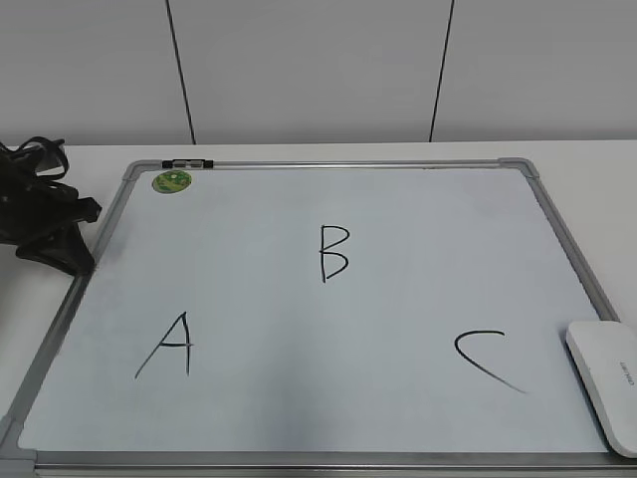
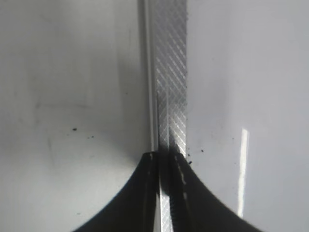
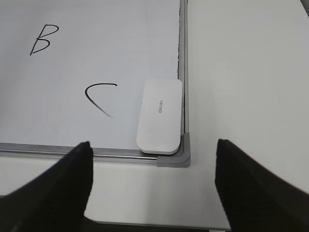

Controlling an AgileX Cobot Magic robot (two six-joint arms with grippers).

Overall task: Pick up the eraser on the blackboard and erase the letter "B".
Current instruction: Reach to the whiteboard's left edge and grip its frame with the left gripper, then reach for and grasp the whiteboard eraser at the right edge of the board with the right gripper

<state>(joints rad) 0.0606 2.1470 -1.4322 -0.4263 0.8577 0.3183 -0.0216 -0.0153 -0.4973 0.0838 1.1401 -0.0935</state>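
Note:
The blackboard (image 1: 418,259) is a white dry-erase board with a grey frame, lying flat on the table. The letter "B" (image 1: 333,253) stands black at its middle and also shows in the right wrist view (image 3: 44,38). The eraser (image 3: 160,115), a white rounded block, lies in the board's near right corner against the frame (image 1: 607,383). My right gripper (image 3: 153,143) is open and empty, hovering off the board's near edge just short of the eraser. My left gripper (image 2: 166,159) is shut and empty over the board's left frame rail (image 2: 169,72); its arm shows at the exterior view's left (image 1: 60,239).
An "A" (image 1: 169,346) is at the near left of the board and a "C" (image 1: 485,358) at the near right. A round green magnet (image 1: 171,181) sits at the far left corner. The white table (image 3: 241,72) extends to the right of the board.

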